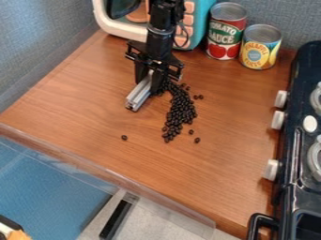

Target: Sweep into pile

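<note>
Tool [147,85] around silver bar [138,95], beside black beans [180,110].

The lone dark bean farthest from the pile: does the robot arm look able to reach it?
Probably yes: only bare counter shows between this bean and the metal bar that the claw holds.
</note>
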Tool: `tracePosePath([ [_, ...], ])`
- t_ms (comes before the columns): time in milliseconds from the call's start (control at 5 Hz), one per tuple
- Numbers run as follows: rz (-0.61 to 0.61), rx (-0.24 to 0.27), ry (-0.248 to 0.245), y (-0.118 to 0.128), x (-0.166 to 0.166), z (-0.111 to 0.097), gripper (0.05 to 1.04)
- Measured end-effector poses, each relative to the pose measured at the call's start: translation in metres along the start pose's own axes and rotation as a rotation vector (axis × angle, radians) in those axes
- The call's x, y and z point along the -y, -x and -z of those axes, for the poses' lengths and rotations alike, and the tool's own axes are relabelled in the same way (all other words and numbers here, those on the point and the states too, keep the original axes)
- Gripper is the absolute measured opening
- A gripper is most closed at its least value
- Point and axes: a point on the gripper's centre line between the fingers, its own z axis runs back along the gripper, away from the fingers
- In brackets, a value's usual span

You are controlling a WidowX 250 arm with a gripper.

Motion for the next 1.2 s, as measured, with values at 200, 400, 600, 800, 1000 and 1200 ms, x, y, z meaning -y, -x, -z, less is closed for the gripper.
tracePosePath([
  [200, 0.004, -0.005, 0.019, 0.001, 0.004, -0.001, 0.372],
  [400, 0.008, -0.027, 0.03, 0.003, 0.009, -0.002, 0.372],
  [600, 0.027, -0.036, 0.05, 0.004, 0.019, -0.004, 0.372],
  [800, 0.041, -0.036, 0.056, 0.004, 0.025, -0.004, 0.372],
  [1000, 0.032, -0.029, 0.06, 0.005, 0.024, -0.006, 0.372],
  [1200, -0.029, 0.035, 0.058, 0.006, 0.004, -0.027, 0.372],
])
